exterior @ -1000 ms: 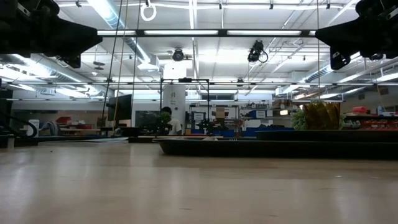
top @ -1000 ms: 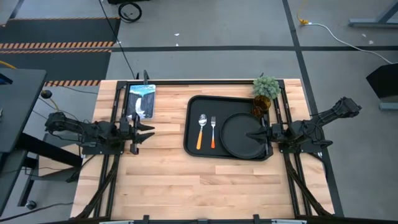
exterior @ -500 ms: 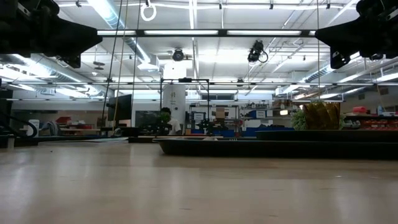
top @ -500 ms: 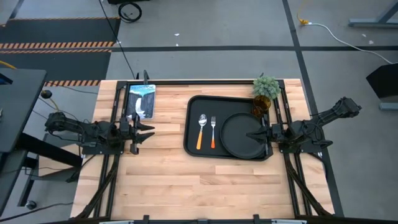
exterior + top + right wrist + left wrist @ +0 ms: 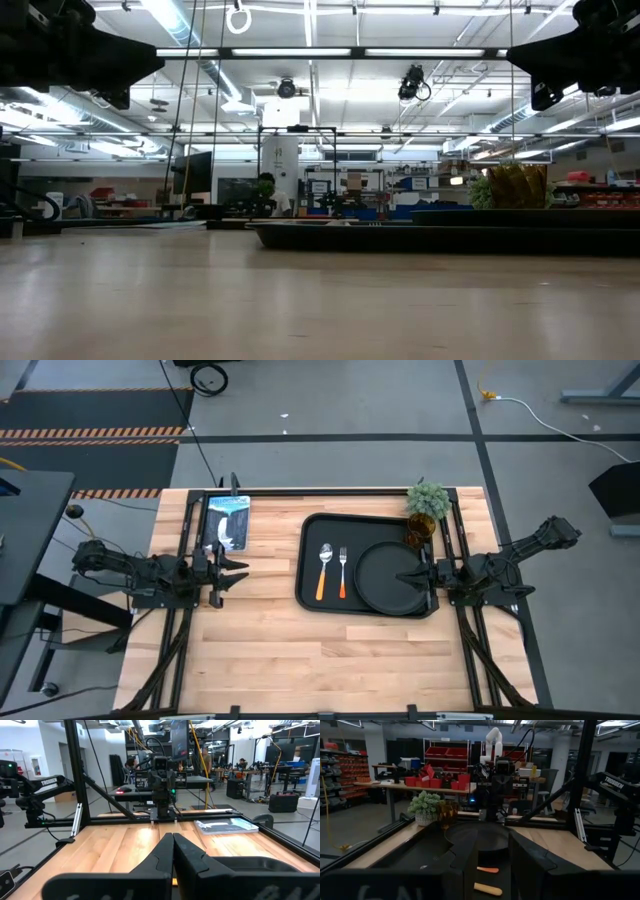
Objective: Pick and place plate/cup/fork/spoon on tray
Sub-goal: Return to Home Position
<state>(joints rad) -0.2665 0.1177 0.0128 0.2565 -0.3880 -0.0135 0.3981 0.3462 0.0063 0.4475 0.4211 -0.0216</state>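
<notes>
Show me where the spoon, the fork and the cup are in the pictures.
spoon (image 5: pixel 323 571): high view, middle of its length, on the tray.
fork (image 5: pixel 342 572): high view, middle of its length.
cup (image 5: pixel 418 528): high view, its amber body.

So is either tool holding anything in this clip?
Nothing is held. The left tool is open over bare table; the right tool is shut and empty above the plate.

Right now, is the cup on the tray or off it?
On, as far as the high view shows: the cup sits at the tray's far right corner, beside the plant.
</notes>
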